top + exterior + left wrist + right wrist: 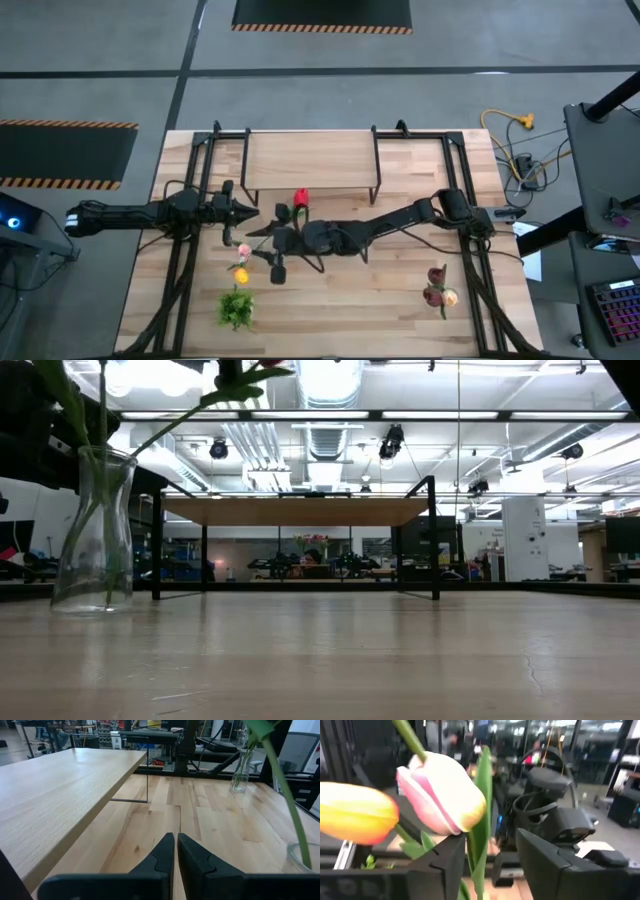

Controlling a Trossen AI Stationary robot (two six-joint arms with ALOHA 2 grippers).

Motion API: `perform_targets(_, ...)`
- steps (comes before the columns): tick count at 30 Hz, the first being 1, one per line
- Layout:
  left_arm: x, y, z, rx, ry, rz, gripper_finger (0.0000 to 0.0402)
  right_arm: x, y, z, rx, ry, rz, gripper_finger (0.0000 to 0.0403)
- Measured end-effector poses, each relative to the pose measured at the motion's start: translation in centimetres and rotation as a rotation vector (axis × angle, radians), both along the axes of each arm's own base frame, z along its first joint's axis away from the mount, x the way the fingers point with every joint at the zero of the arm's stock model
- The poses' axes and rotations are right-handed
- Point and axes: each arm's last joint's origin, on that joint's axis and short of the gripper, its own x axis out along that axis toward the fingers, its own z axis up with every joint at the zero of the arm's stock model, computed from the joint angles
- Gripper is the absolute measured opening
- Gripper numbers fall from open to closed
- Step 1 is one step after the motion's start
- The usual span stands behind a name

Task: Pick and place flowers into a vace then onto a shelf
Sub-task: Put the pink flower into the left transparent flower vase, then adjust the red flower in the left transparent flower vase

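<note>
A clear glass vase (95,530) stands on the table left of the middle, and green stems rise out of it. Its rim (301,857) shows in the left wrist view. The flowers in it lean outward: a red head (300,198), a pink-cream head (440,795) and an orange head (355,817). My right gripper (272,245) reaches level from the table's right to these flowers and is open, with a green leaf (481,820) between its fingers. My left gripper (176,851) hangs shut at the table's left, beside the vase. The shelf (310,160) stands at the far middle. My right gripper has the green leaf (479,855) standing upright between its open fingers, close beside one finger (447,865). Whether that finger touches the leaf, I cannot tell. The other finger (545,865) stands clear of it.
A bushy green tuft (237,308) lies near the front left. Dark maroon and cream flower heads (438,288) are at the near right. A second glass vessel (240,772) shows far off in the left wrist view. Black frame rails run along both table sides.
</note>
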Motion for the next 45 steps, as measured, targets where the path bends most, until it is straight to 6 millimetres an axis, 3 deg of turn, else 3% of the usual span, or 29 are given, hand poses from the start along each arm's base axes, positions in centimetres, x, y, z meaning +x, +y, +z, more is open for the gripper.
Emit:
perform_targets(8, 0.0, 0.0, 0.0, 0.000, 0.000, 0.000, 0.0005, 0.1, 0.1, 3.9, 0.023, 0.314, -0.021, 0.0209)
perform_targets(18, 0.0, 0.0, 0.0, 0.000, 0.000, 0.000, 0.0005, -1.6, 0.0, 7.4, 0.024, 0.525, -0.042, 0.0226)
perform_targets(28, 0.0, 0.0, 0.0, 0.000, 0.000, 0.000, 0.0005, -2.6, 1.4, 10.1, 0.021, 0.493, -0.004, 0.0226)
perform_targets(40, 0.0, 0.0, 0.0, 0.000, 0.000, 0.000, 0.0005, -2.2, 1.9, 11.1, -0.014, 0.383, 0.022, 0.0224)
perform_targets(45, 0.0, 0.0, 0.0, 0.000, 0.000, 0.000, 0.0005, -3.3, 1.8, 13.5, -0.013, 0.337, -0.027, 0.0224)
